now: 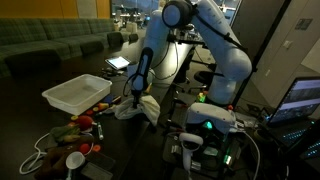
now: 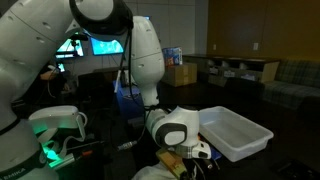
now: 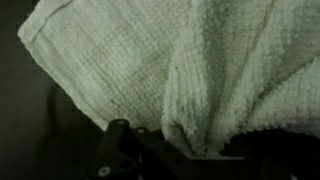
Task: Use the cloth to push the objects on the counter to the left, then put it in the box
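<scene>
In an exterior view the gripper (image 1: pixel 139 97) hangs at the middle of the frame, clenched on the white cloth (image 1: pixel 148 108), which droops from it toward the dark worktop (image 1: pixel 125 142). The white box (image 1: pixel 62 97) stands to the left of the gripper, apart from the cloth. The objects (image 1: pixel 82 124), red and orange among them, lie in a cluster at the lower left, below the box and left of the cloth; whether the cloth touches them I cannot tell. In the wrist view the cloth (image 3: pixel 150 60) fills the upper and right part of the frame, draped over a dark gripper finger (image 3: pixel 120 145) at the bottom. In an exterior view the box (image 2: pixel 245 142) sits at the right, near the arm's wrist (image 2: pixel 170 128)
</scene>
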Tool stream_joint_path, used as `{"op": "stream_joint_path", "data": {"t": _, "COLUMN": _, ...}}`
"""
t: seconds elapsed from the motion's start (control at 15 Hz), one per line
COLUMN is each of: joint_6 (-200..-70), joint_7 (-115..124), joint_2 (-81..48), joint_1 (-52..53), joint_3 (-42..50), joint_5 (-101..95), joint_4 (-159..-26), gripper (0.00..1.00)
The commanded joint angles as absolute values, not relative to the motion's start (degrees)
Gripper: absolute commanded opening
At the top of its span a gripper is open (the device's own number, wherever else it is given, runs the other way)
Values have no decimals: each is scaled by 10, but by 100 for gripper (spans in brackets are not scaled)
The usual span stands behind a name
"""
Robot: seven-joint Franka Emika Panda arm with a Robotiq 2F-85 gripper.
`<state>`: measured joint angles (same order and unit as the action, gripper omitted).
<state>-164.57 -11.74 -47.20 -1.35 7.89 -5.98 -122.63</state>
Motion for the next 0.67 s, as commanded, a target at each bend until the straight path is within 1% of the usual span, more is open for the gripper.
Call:
{"op": "stream_joint_path", "data": {"t": 0.0, "joint_6": -1642, "joint_7": -75, "joint_2": -503, "joint_1": -2, "joint_3": 134, "joint_5": -83, "joint_4": -1179, "gripper": 8}}
{"op": "stream_joint_path", "data": {"t": 0.33, "joint_6": -1638, "joint_7": -30, "joint_2": -545, "joint_1": -2, "joint_3": 165, "joint_5": -76, "joint_4": -1106, "gripper": 8}}
{"op": "stream_joint_path", "data": {"t": 0.6, "joint_6": -1624, "joint_7": -6, "joint_2": -571, "joint_1": -2, "joint_3": 162, "joint_5": -74, "joint_4": -1045, "gripper": 9}}
